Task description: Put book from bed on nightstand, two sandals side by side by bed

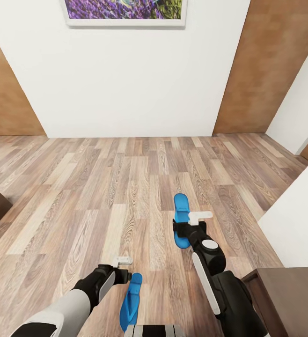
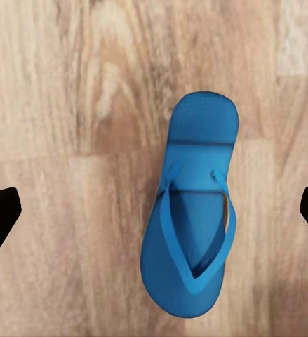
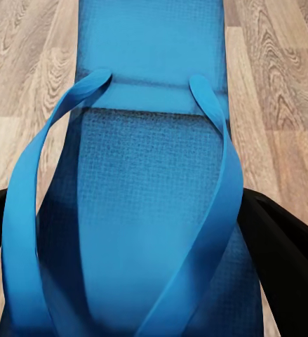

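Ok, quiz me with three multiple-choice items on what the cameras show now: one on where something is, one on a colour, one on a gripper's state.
1. Where does the sandal near the left gripper lie?
A. on the bed
B. on the wood-plank floor
C. on the nightstand

2. What colour are the straps of the two sandals?
A. white
B. red
C. blue

3. How does the right gripper stand?
A. its fingers flank the other sandal
B. it hangs high, apart from any sandal
C. it holds a book

Answers:
1 B: the left wrist view shows this sandal flat on the floor.
2 C: the straps are as blue as the soles in both wrist views.
3 A: the right wrist view shows dark fingers at both edges of the other sandal.
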